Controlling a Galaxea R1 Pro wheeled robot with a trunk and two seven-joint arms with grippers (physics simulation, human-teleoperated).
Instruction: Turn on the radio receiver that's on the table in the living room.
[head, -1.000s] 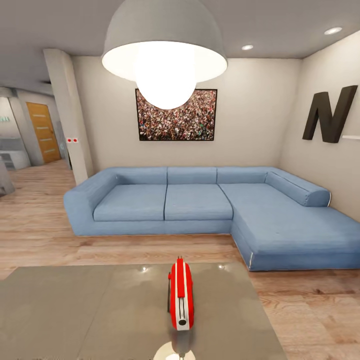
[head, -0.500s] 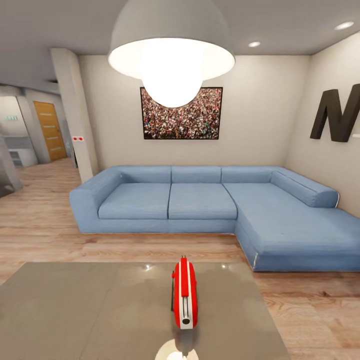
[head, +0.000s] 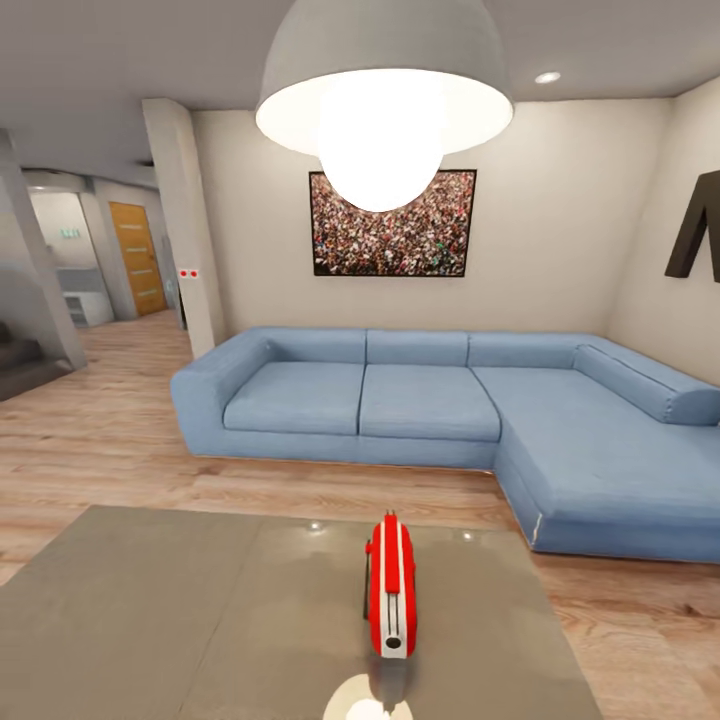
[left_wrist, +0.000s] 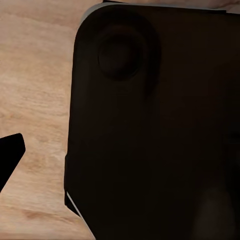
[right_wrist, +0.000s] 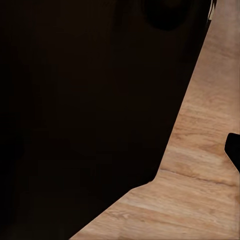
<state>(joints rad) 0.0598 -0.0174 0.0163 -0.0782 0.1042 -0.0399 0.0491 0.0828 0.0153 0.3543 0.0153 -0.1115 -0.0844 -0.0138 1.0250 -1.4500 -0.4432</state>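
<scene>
- at the far left of the head view a hallway with a wooden door opens off the living room; the plank floor runs across to the sofa.
- the desk fills the lower left and middle of the frame, its glossy grey top bare apart from one thing.
- the radio stands on the desk, low and just right of centre, end-on, its white face and dark knob toward the camera.
- above it hang the dome lamp and the crowd picture; the blue sofa stretches to the right edge.
- progress, as a judgement: the robot has reached the desk, but no arm is near the radio, so reaching and switching it on are left.
- both wrist views show a dark body and floor; i cannot tell whether either tool is open or closed.
- against the earlier head views the whole picture has slid rightward, so the camera has turned left; the radio sits where it was on the desk.
</scene>
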